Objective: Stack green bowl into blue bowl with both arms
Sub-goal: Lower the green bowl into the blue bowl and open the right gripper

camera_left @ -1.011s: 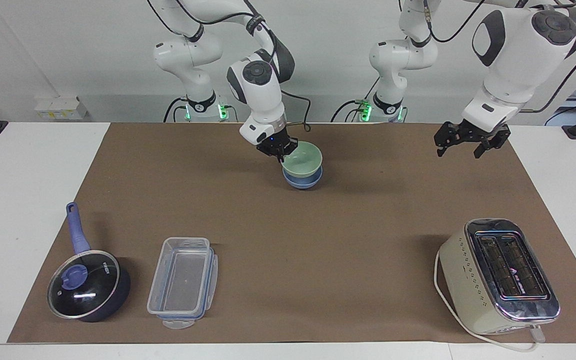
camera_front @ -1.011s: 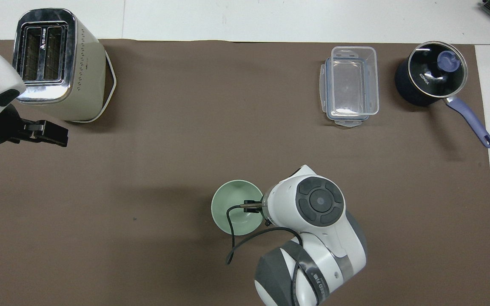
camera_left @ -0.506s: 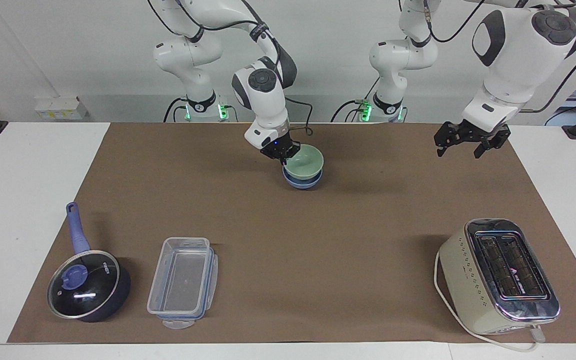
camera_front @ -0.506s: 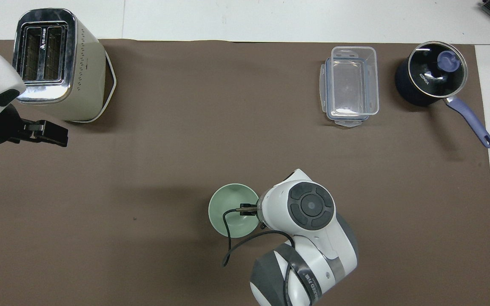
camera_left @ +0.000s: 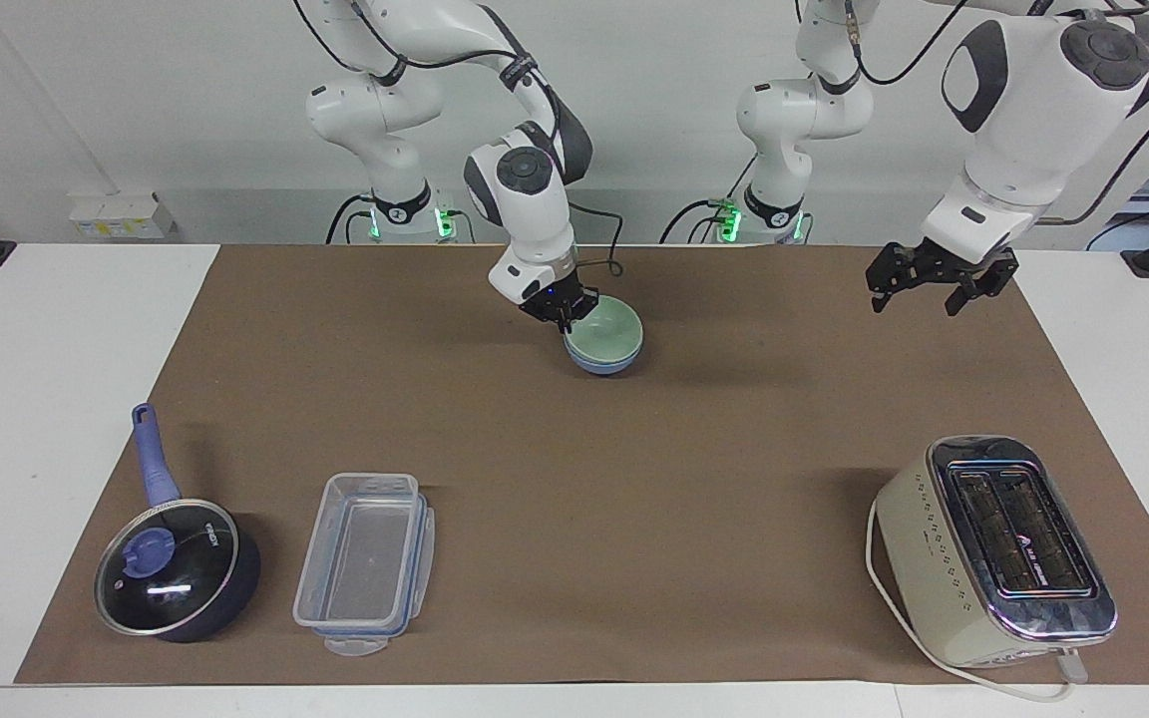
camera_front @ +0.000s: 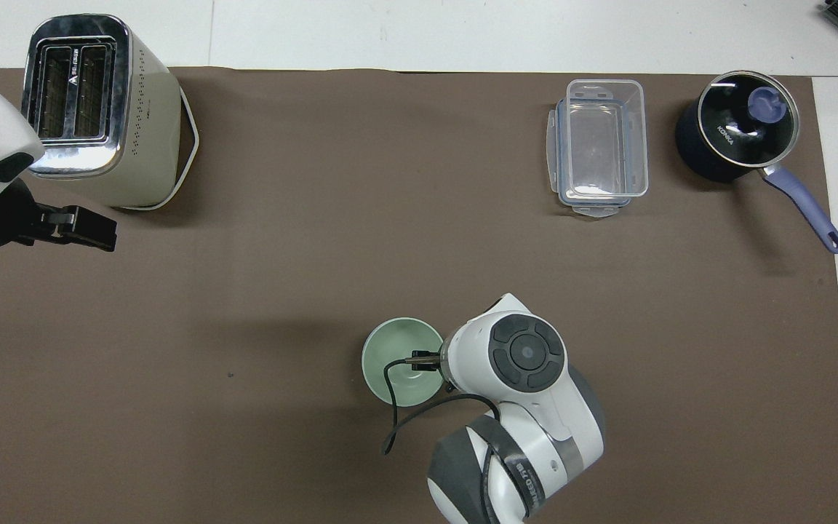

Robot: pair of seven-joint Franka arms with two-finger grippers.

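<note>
Two bowls nested now, near the robots' edge of the brown mat (camera_left: 634, 499) on the surface, roughly midway between the two arms' ends. Lowered over the last second: green bowl (camera_left: 609, 327), a moment ago tipped up and riding high over the blue bowl (camera_left: 602, 363), now sunk level into it, with only a thin blue band showing under the green rim. Seen from overhead, blue bowl hidden entirely beneath the green one.

Right end effector (camera_left: 562, 311) at the green rim, on the side toward the right arm's end, dropped along with the bowl; cannot tell whether pinching the rim or letting go. Left end effector (camera_left: 937, 282) spread wide, holding nothing, hanging over the mat's corner at the left arm's end, unmoved, waiting.

Toaster (camera_left: 993, 543), clear box (camera_left: 365, 558) and lidded saucepan (camera_left: 176, 568) untouched, well apart from the bowls.

Judged: stacking essentially done. Left to do: release of the rim and a straight lift clear, without dragging the green bowl back out or tipping the pair.
</note>
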